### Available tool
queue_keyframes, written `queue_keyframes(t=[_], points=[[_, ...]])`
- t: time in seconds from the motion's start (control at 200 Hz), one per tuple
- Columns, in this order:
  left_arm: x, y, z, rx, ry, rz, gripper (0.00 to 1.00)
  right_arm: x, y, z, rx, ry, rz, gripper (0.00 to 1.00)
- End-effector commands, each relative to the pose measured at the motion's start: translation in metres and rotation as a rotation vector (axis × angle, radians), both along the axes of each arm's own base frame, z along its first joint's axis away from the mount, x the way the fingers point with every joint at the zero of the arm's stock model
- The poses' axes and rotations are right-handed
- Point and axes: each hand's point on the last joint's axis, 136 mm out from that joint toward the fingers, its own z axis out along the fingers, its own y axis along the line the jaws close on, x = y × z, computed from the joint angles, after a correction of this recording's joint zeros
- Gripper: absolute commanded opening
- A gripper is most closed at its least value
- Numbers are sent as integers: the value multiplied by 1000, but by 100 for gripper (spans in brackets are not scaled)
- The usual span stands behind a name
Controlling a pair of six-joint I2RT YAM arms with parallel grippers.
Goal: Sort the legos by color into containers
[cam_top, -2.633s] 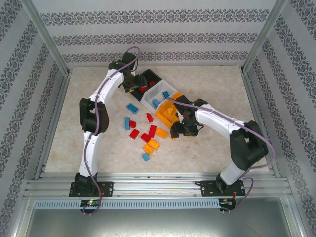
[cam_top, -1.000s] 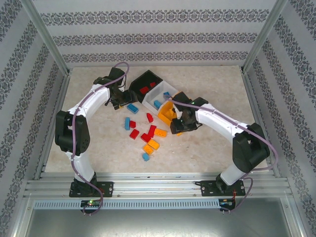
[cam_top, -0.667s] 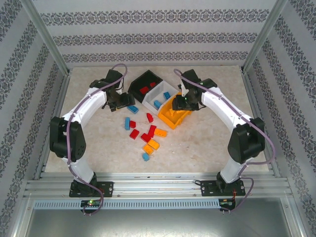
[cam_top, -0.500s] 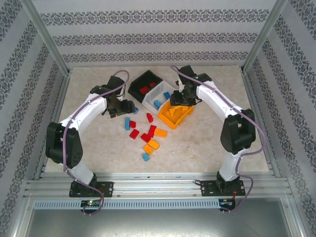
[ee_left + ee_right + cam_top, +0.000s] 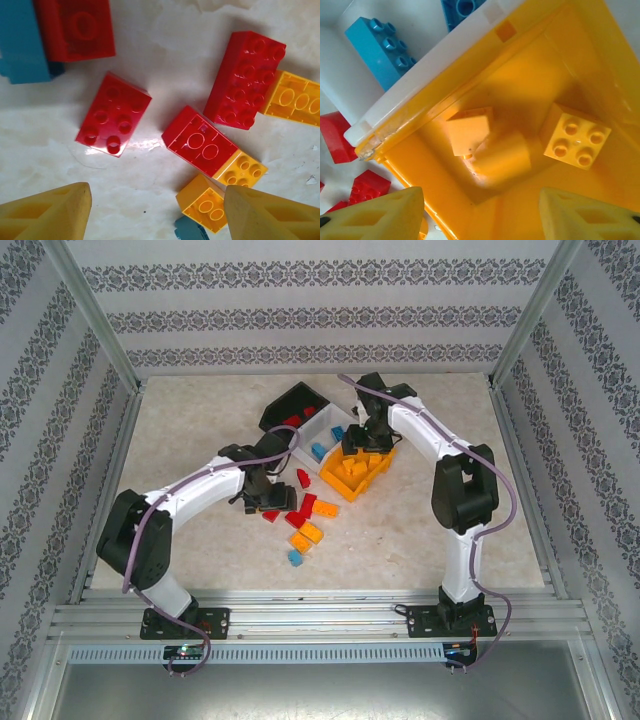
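Left jaws open, nothing between them, hovering low over the loose bricks on the worktop (image 5: 420, 530). Right jaws open too and empty, hanging over the orange bin (image 5: 560, 65).

Step in hand, my read: left picks a red one for the black bin (image 5: 283, 403).
- Take the red six-stud brick (image 5: 114, 114). It sits apart from its neighbours, so there are clean sides to clamp.
- Shift toward the upper left of the wrist frame until it's centred. Square the fingertips (image 5: 47, 210) to two opposite flat sides, drop straight, close.
- Skip the upside-down red brick (image 5: 200, 141). It touches a small orange brick (image 5: 241, 169) and would likely drag it along.
- The long red brick (image 5: 245, 80) butts an orange one (image 5: 295, 97), so same problem.

Position, left wrist view: the six-stud red is above and left of centre, not yet between the jaws. Nearest the jaws is another orange brick (image 5: 205, 205), just beside the lower-right fingertip, so it could get clipped on descent. A blue brick (image 5: 22, 45) and another red (image 5: 75, 27) sit in the upper-left corner.

Right side: on the bin floor below the jaws there's an orange four-stud brick (image 5: 575, 136) right of centre and a second orange piece (image 5: 467, 130) left of centre. Between them is a blurred orange shape; can't tell what it is. The white bin (image 5: 430, 75) at upper left holds a long blue brick (image 5: 380, 50). Right should lift straight up, clear of the rim, before heading for the pile.
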Motion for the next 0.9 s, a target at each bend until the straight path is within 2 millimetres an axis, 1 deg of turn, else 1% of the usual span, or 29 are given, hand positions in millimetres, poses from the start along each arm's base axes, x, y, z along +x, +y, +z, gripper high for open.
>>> queue_keyframes(t=[0.0,0.125,0.22,0.335,0.42,0.515,0.615,0.694,0.789,0.894], points=[[6,-17,-5,-18,4,0,71,1,-9,16,-7,-24,-11,64],[11,-32,-7,-22,8,-33,71,-7,-14,32,19,-51,-25,65],[17,-40,-8,-26,9,-47,70,-17,-18,40,38,-59,-38,65],[27,-49,-9,-44,3,-45,70,-33,-21,45,67,-54,-53,65],[33,-56,-8,-58,4,-47,69,-48,-17,48,111,-37,-58,65],[38,-61,-9,-59,3,-55,68,-70,-12,42,144,-5,-57,65],[46,-54,-9,-3,-10,-54,68,-91,-11,31,138,26,-52,65],[56,-54,-8,4,-21,-62,67,-104,-9,23,142,47,-51,65],[71,-51,-8,53,-31,-74,66,-110,-9,19,147,59,-59,65],[84,-46,-17,78,-9,-52,65,-113,-8,22,150,53,-61,65]])
